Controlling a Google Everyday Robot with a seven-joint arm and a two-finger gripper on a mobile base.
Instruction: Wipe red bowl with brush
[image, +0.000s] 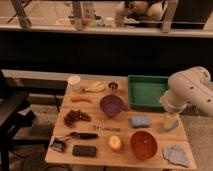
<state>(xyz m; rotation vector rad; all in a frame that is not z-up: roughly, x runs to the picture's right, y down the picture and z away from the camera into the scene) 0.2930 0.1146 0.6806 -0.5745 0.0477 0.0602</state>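
The wooden worktop (125, 132) fills the lower middle of the frame, crowded with kitchen bits. The red bowl (144, 145) sits upright near the front edge, lower right of centre, and nothing I can see is inside it. Just to its left lies a small yellowish fruit (115, 143), apart from the rim.

The brush (75, 136) lies flat at the lower left. Its slim black handle points right and its blocky head is at the far left corner. A flat black slab (84, 150) rests just below the handle. Between the brush and the red bowl, a little further back, lies a thin metal utensil (106, 128).

The white arm reaches in from the right edge and bends downward. Its gripper (170, 121) hangs over the right end of the worktop, above and to the right of the red bowl and well away from the brush. From here I can't tell whether it is open or closed, and nothing plainly sits in it.

A blue sponge (140, 121) lies beside the gripper on its left. A green tray (146, 79) sits behind it, and a grey-blue cloth (175, 154) is at the lower right corner. The purple bowl (111, 105) stands mid-worktop, with dark grapes (76, 117) to its left.
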